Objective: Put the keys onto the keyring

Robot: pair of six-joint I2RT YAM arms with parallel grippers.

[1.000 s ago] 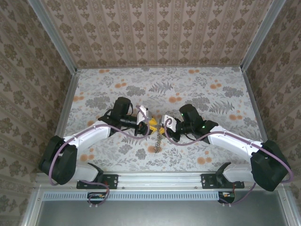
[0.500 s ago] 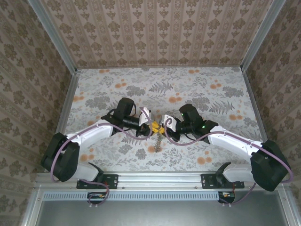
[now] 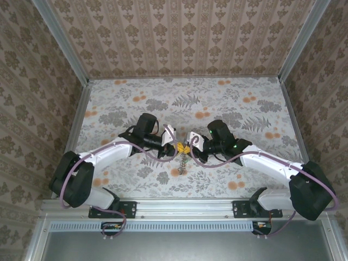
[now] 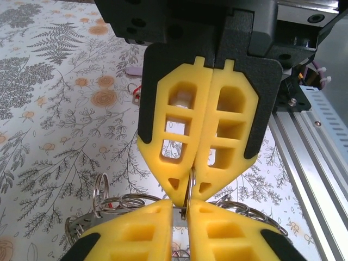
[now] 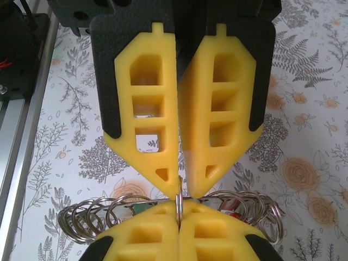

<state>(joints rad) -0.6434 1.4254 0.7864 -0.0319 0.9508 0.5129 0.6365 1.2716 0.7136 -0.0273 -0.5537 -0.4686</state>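
Ring (image 5: 178,187) is being clamped by left end effector (image 4: 181,206) and right end effector (image 5: 178,215); it could be twisted free by uneven pulling.

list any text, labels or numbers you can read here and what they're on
None readable. No print on the yellow fingers, the rings, the floral table or the wallpaper.
The red tag is mostly hidden, so any marking cannot be told.

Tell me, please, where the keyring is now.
Mid-table in the top view, the keyring is pinched between the left gripper and right gripper, meeting tip to tip.
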